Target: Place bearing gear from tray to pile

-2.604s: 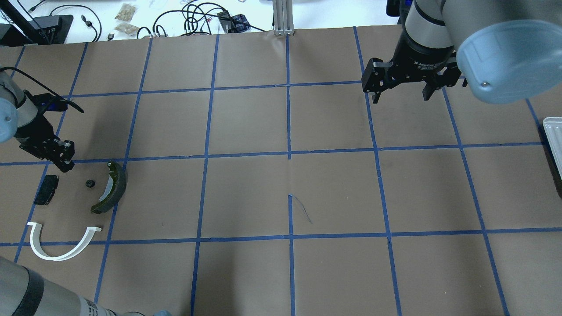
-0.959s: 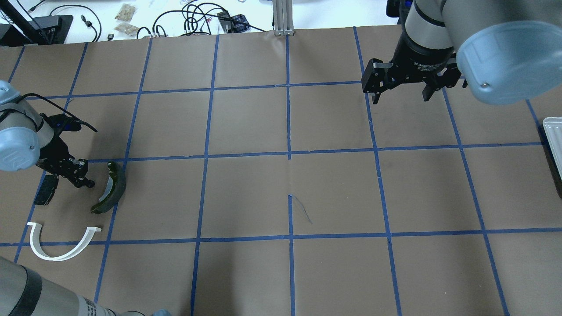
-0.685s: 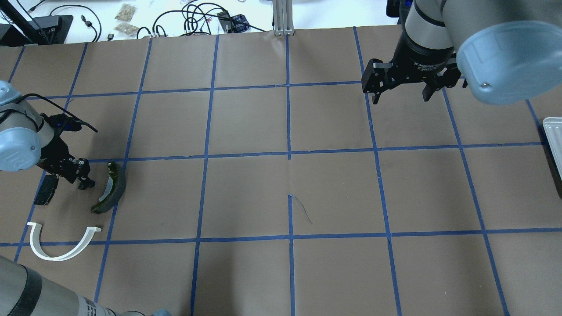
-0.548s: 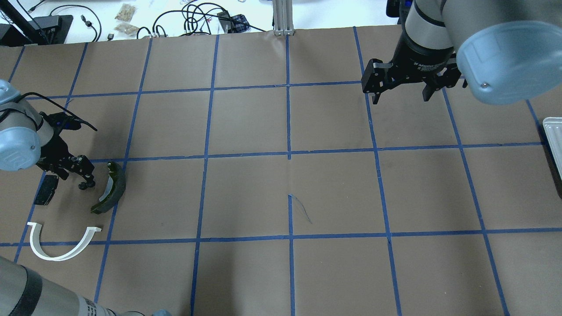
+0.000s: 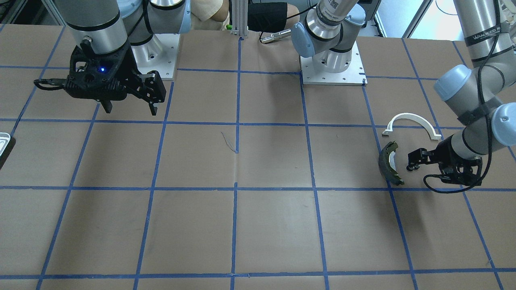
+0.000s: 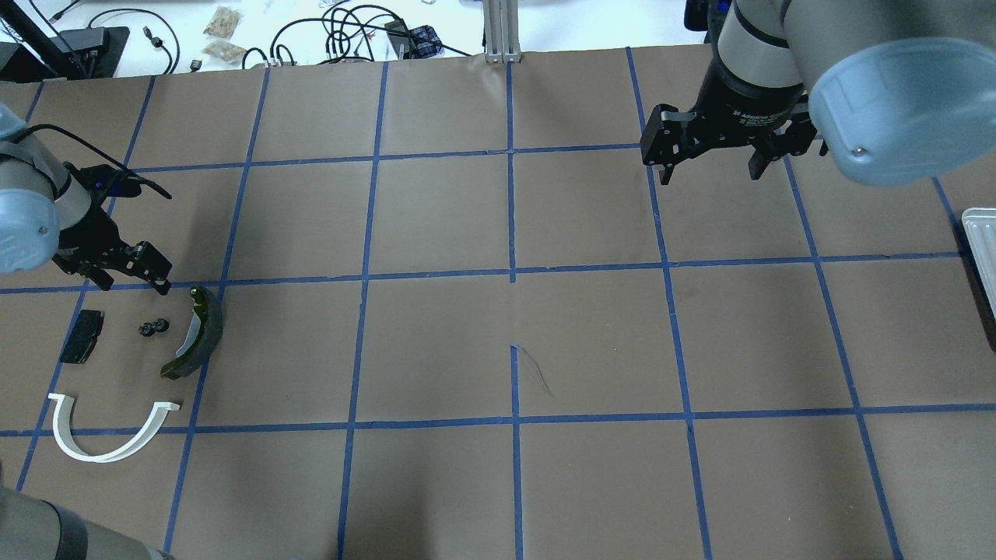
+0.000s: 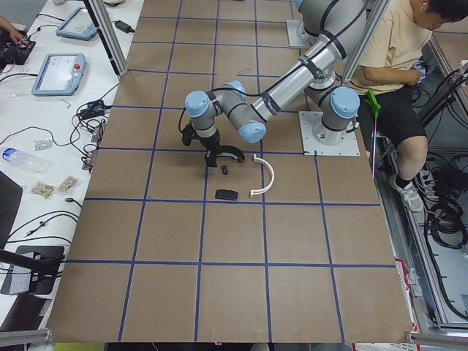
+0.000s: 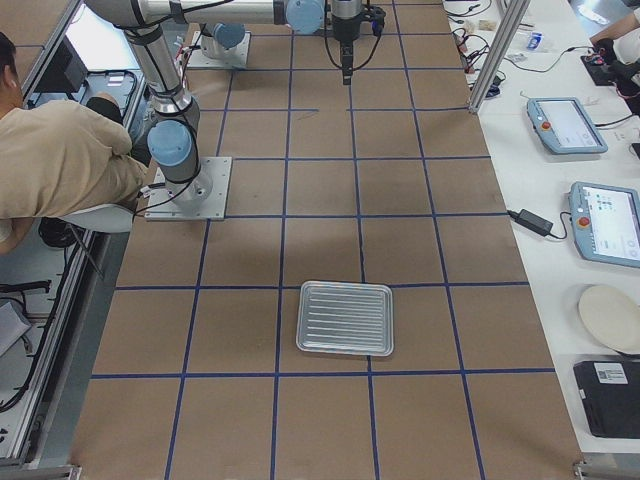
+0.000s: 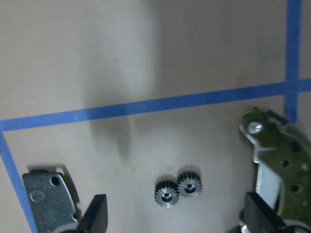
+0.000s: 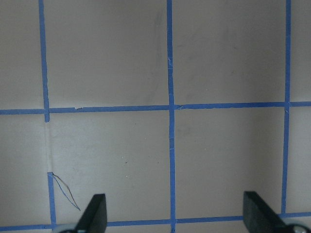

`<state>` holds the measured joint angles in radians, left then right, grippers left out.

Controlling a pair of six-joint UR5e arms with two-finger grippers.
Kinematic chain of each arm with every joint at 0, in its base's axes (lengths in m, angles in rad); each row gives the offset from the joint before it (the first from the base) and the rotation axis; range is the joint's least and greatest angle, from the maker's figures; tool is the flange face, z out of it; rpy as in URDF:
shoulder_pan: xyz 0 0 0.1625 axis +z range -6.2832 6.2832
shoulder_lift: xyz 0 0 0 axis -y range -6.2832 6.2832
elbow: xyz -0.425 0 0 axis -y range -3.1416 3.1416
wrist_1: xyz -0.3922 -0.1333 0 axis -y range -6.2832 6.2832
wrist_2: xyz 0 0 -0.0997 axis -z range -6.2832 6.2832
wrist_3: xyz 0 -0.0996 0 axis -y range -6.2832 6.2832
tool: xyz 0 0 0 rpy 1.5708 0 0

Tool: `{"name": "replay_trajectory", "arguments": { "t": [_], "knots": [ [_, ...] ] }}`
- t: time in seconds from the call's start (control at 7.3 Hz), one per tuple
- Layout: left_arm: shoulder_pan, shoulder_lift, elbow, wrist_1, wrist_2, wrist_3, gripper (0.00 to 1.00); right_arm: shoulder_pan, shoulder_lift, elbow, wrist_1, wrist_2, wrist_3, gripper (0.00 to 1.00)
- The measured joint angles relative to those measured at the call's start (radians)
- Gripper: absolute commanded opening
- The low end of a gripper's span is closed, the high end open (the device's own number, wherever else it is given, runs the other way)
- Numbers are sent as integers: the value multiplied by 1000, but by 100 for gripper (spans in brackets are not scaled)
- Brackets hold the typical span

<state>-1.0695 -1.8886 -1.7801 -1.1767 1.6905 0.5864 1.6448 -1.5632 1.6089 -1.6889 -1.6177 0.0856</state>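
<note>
Paper [image 6: 436, 218] with blue tape grid [image 6: 511, 210] holds the pile [image 6: 207, 327], cluttered white bench [image 6: 560, 23] beyond.

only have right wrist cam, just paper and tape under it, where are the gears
Observer: Two gears lie side by side on the table, between the pad and the brake shoe.
Operator: is left holding one
Observer: No, the left gripper is open and empty, hovering near them.
Operator: anything on the tray
Observer: The tray shows no parts in the right-side view.
</note>
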Motion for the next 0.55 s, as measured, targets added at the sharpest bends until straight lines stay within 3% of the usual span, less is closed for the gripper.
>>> {"name": "replay_trajectory", "arguments": {
  "t": [0.27,0.55],
  "knots": [
    [-108,65,120,-190,-32,-134,100,0,0,0,0,-1,-1,100],
    [-234,131,189,-274,-87,-256,100,0,0,0,0,-2,-5,100]
  ]
}}
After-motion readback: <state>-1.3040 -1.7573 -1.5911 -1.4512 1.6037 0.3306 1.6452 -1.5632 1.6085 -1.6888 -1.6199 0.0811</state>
